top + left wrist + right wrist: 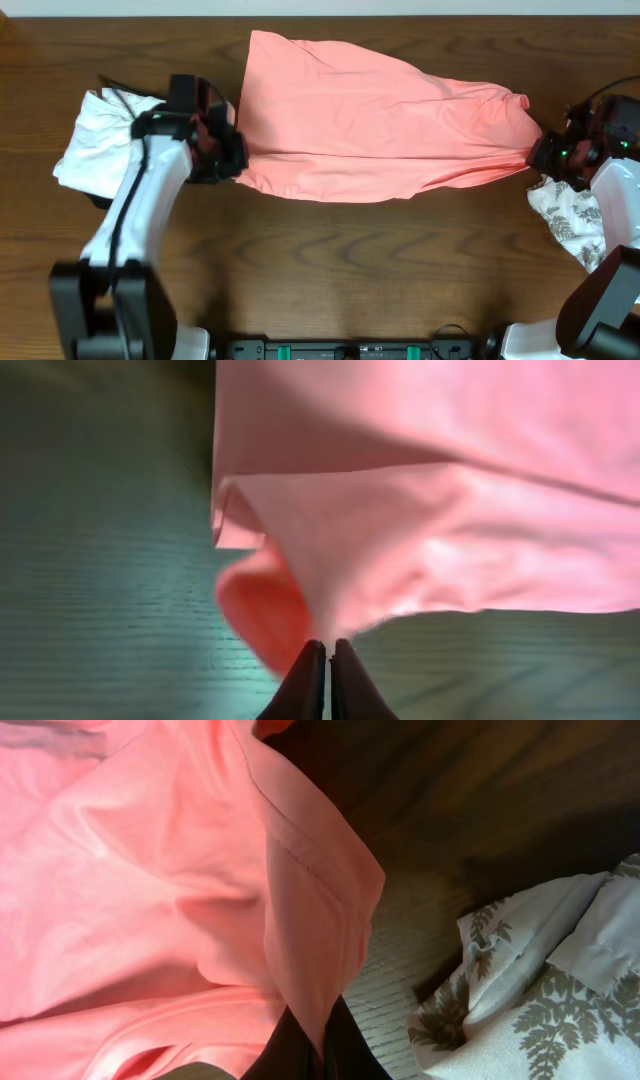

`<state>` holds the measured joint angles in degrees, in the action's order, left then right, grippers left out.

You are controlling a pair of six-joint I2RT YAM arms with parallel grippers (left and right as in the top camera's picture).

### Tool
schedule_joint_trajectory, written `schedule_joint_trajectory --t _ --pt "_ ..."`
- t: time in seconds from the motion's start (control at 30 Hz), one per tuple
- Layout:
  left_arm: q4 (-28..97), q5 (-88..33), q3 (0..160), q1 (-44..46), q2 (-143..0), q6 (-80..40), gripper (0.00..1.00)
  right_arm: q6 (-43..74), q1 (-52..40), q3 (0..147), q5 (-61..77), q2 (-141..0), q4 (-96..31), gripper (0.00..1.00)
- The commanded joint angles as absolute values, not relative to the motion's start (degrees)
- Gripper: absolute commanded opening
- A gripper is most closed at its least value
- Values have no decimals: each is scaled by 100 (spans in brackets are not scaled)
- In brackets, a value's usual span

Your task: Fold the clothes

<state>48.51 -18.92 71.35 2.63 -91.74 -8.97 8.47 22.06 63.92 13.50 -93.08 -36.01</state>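
Clothes point(380, 125) are laid across table point(330, 270) centre, stretched btwn both arms. One end's near corner is clamped tight by left gripper point(232, 160); opp. end is pinched by right gripper point(540, 152). Plain white garment point(95, 145) & leaf-print cloth point(570, 215) are seen at either side.

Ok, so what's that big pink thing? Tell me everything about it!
It's a salmon-pink garment of soft fabric, plain and wrinkled, with a stitched hem showing in the right wrist view. It is stretched out across the wooden table, wide at the left and bunched narrow at the right. The left end effector is shut on its left corner, the right end effector on its bunched right end.
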Motion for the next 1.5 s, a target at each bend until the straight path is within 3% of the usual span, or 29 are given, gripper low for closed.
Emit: schedule_joint_trajectory --t 0.0,0.87,1.47 --pt "4971 -1706 7210 255 -9050 -880 6 757 2250 6482 1354 -9262 -3601 1" --pt "5164 -1387 7210 239 -9048 -888 6 705 2255 6482 1352 -9251 -3669 1" --pt "5310 -458 7210 239 -9048 -1835 6 615 2252 6482 1354 -9251 -3824 1"
